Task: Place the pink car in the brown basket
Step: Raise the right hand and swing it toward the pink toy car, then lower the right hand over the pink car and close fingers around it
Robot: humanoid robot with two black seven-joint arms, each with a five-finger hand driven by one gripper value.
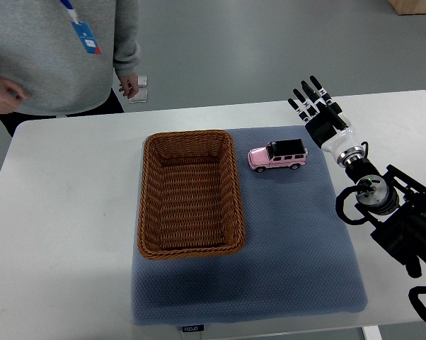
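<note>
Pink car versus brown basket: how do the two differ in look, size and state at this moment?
The pink car is small, smooth and glossy with a black roof; the brown basket is far larger and woven. The car is a closed body on wheels, the basket an open, empty tray. The car lies nearer the open right hand. Both rest on the blue mat, untouched.

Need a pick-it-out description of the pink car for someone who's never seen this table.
On the white table lies a blue-grey mat. The pink car sits on its far part, between the brown basket and the right hand. It's the only small pink toy, with a black roof.
</note>
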